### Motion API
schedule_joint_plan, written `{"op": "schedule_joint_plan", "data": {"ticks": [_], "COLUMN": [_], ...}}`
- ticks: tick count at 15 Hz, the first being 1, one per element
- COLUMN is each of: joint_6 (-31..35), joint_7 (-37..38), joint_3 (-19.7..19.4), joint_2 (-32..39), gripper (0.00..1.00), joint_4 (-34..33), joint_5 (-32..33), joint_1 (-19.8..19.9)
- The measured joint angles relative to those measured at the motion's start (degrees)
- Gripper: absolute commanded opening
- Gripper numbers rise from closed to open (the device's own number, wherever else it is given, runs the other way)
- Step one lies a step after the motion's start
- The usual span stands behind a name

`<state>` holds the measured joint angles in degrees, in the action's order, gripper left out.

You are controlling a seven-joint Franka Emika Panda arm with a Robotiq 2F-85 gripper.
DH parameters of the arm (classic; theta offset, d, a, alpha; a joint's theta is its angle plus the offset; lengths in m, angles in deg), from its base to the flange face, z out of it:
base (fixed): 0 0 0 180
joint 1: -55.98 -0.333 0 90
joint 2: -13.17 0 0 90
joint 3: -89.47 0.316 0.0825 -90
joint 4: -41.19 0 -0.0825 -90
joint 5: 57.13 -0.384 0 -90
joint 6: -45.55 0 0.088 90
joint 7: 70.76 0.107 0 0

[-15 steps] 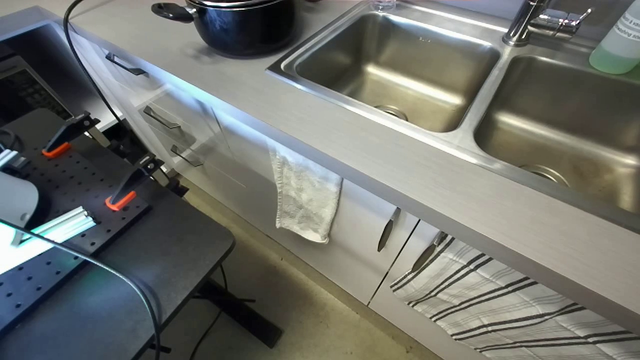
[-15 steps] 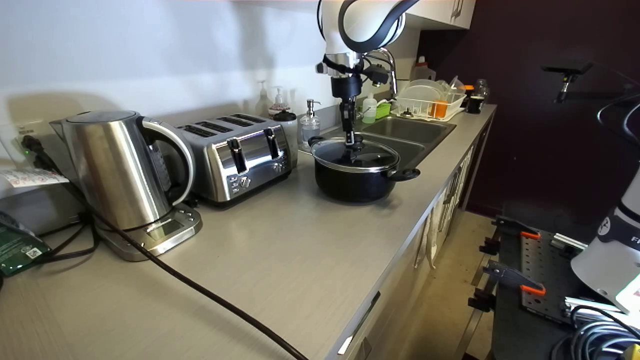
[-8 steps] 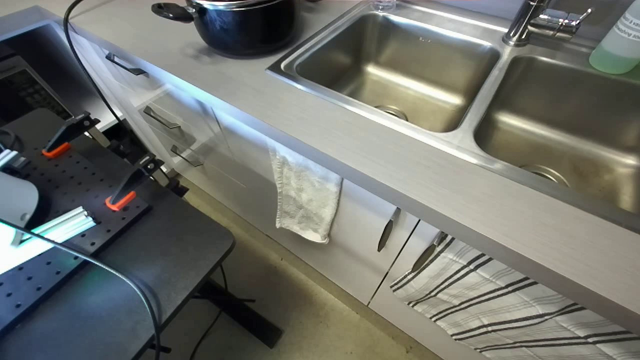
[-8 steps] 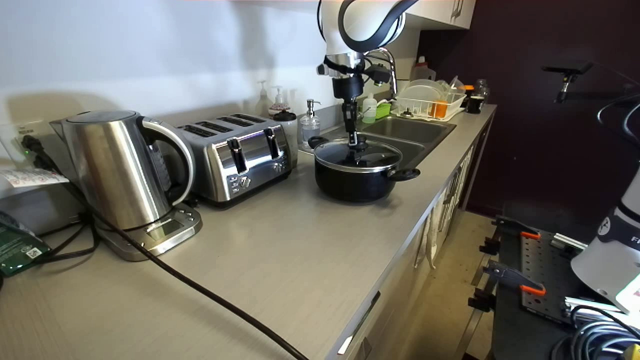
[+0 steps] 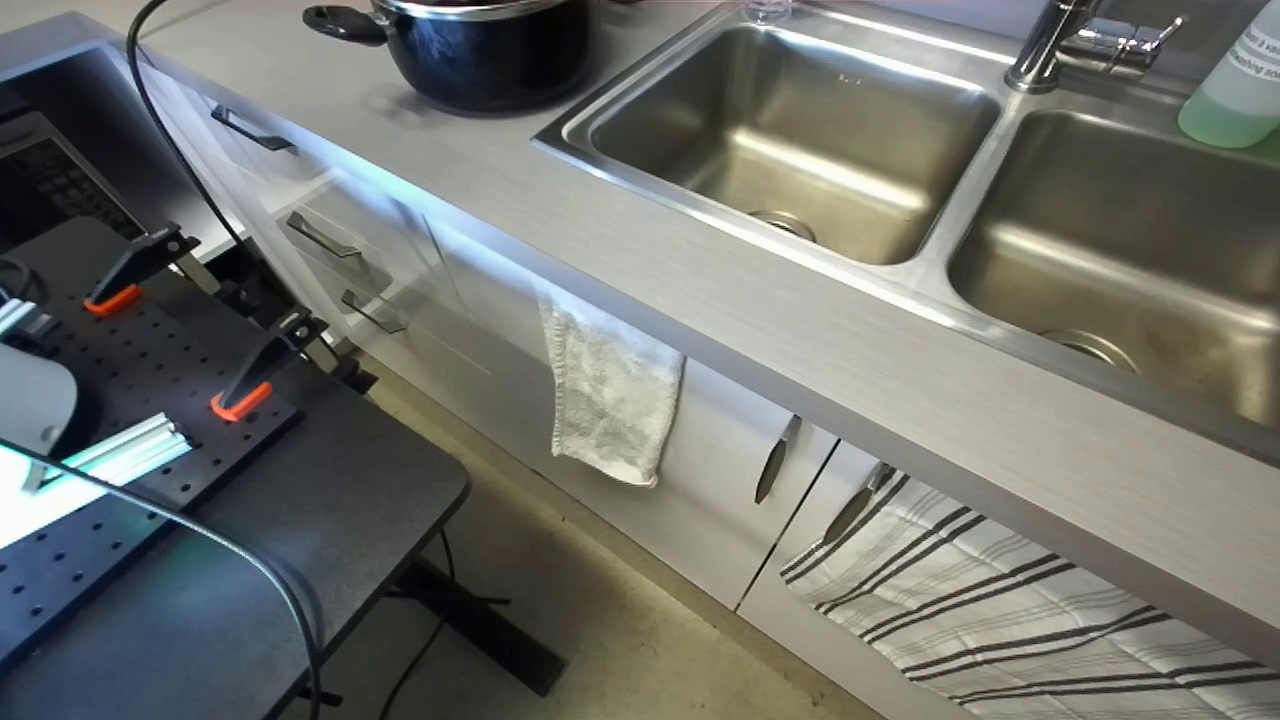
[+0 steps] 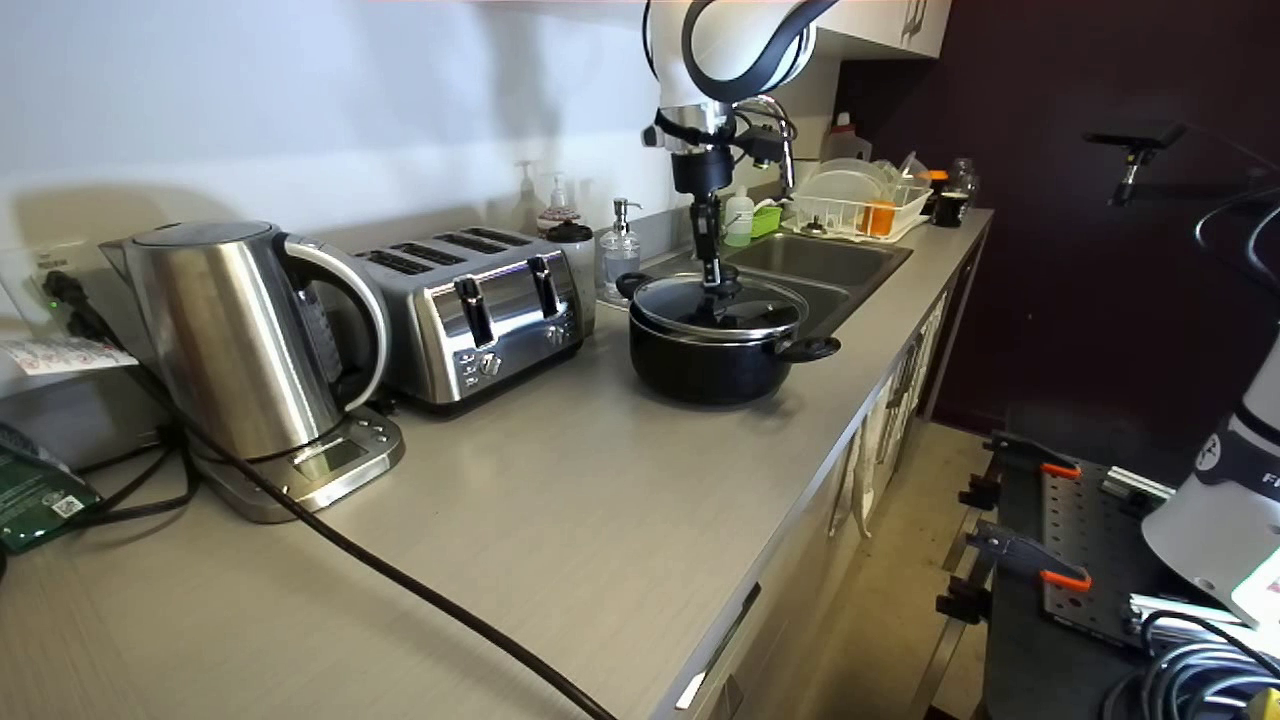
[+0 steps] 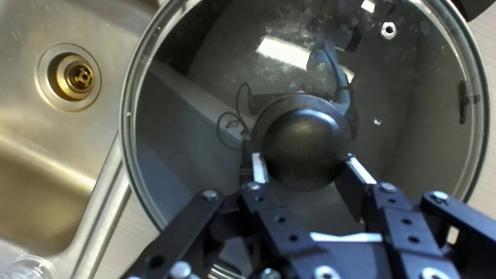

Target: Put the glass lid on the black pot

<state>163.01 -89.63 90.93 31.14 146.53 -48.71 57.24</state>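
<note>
— Where do we have the lid (image 6: pixel 755 309)?

— In an exterior view we see it over the pot (image 6: pixel 710 372), slightly off to the right, so that a strip of the pot's rim shows along the near left.

— Are the two touching?

— We cannot tell. A dark band parts their rims at the near left, and on the far side the lid hides the join.

— And the hand (image 7: pixel 308 167)?

— Clamped on the lid's knob (image 7: pixel 304 141). In the wrist view we find its fingers (image 7: pixel 259 169) against opposite sides of the knob, with reflections across the glass around it.

— How does the pot stand?

— Upright on the surface (image 6: pixel 560 500), one handle toward the right, the other toward the far left.

— What else do we have around it?

— To its left, the toaster (image 6: pixel 510 325); further left and nearer to us, the kettle (image 6: pixel 215 345). The soap bottle (image 6: pixel 620 255) stands on the far side, past the toaster. In an exterior view we see the sink (image 5: pixel 977 180) just to the right of the pot, and a white towel (image 5: pixel 612 395) hanging below the surface's near edge.
</note>
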Motion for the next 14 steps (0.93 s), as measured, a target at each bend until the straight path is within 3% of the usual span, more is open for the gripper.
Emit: {"op": "schedule_joint_plan", "data": {"ticks": [14], "joint_6": [-2.23], "joint_7": [1.34], "joint_3": [0.06], "joint_2": [0.42], "gripper": [0.23], "joint_4": [-1.47], "joint_5": [1.45], "joint_1": [-1.91]}}
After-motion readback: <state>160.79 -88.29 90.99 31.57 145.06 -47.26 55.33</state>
